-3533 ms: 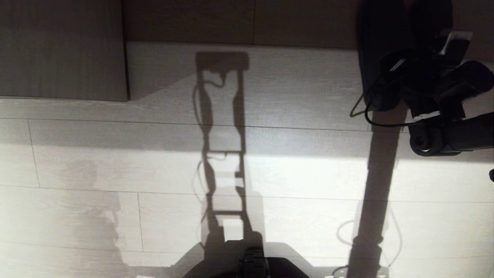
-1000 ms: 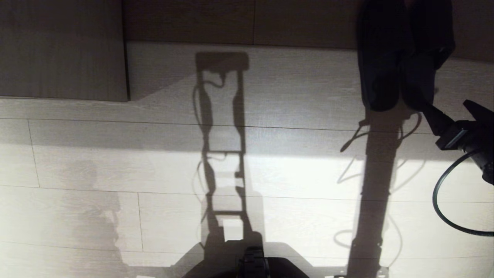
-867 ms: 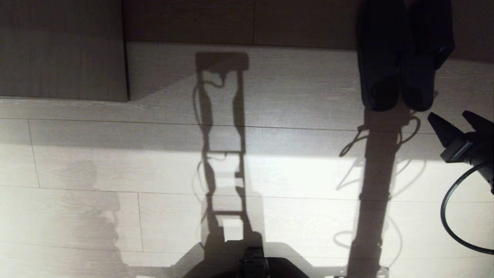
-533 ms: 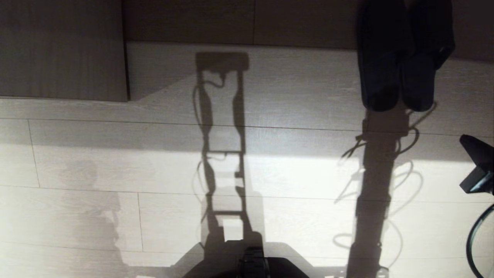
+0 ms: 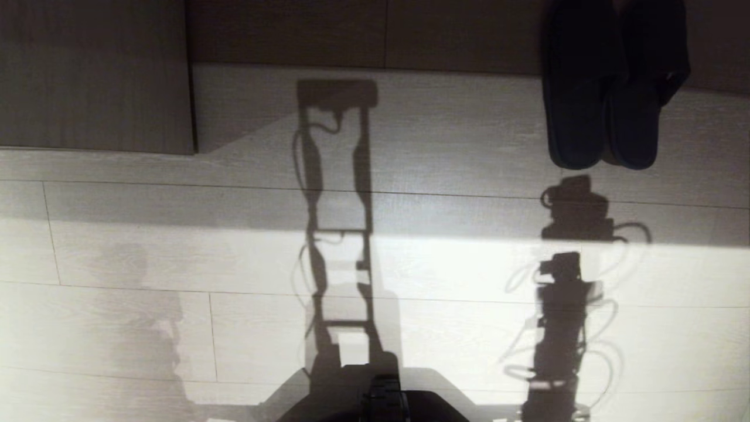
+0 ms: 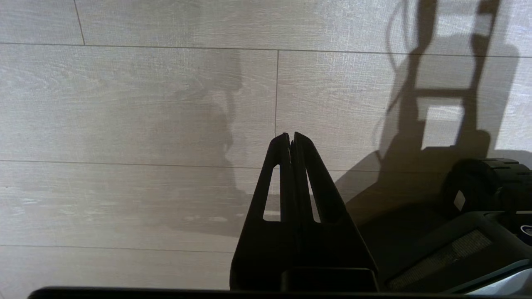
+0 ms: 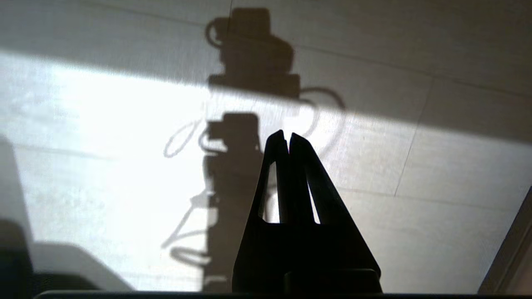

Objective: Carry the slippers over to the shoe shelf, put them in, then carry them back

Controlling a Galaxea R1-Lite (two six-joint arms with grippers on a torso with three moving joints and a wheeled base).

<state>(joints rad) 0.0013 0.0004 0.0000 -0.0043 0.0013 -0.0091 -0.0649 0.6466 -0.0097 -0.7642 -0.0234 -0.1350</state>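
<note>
Right gripper [image 7: 288, 139] now withdrawn out of the head view, fingers pressed together on nothing, above bare floor [image 7: 436, 174]; spread a second ago. Slippers [image 5: 609, 88] side by side, toes inside the shoe shelf [image 5: 410, 105], well ahead of that gripper, no longer touched. Left gripper [image 6: 291, 139] parked, fingers together.

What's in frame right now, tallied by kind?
Slippers: 2, left slipper and right slipper, side by side on the shoe shelf
Claws: 2, left claw and right claw, both shut and empty
Shoe shelf: 1
Total: 5
</note>
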